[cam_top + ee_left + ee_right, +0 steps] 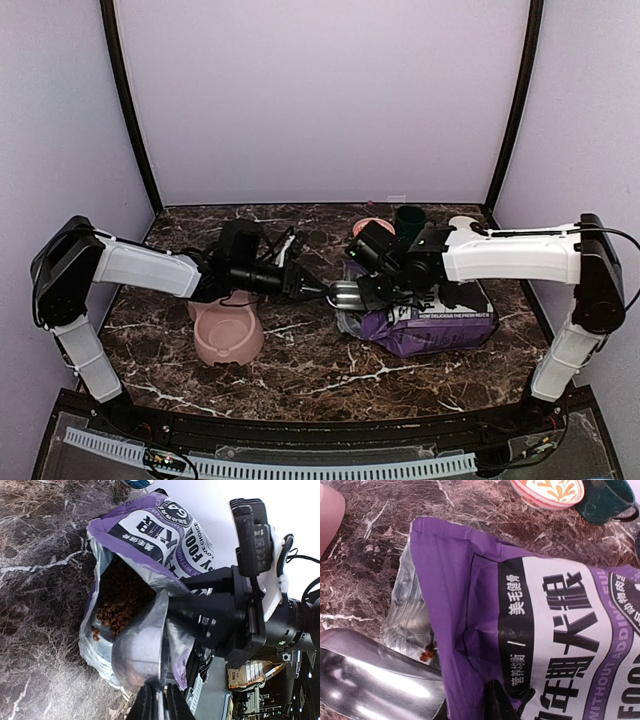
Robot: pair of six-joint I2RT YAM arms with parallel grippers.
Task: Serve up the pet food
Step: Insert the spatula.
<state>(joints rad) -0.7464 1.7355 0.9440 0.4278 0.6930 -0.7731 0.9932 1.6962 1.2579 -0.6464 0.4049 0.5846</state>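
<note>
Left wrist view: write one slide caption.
A shiny metal scoop at the mouth of the open purple-and-white bag, reddish-brown kibble pellets inside.

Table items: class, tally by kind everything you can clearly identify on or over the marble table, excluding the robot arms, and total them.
Bowls: 2 (pink double bowl, patterned bowl)
Bags: 1 (purple bag)
Scoops: 1 (metal scoop)
Cups: 1 (dark green cup)
Total: 5

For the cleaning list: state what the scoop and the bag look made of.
The shiny silver scoop: likely polished metal, mirror-like reflections. The purple-and-white printed bag: flexible plastic film, apparently foil-lined; it creases and its inside gleams silver.
</note>
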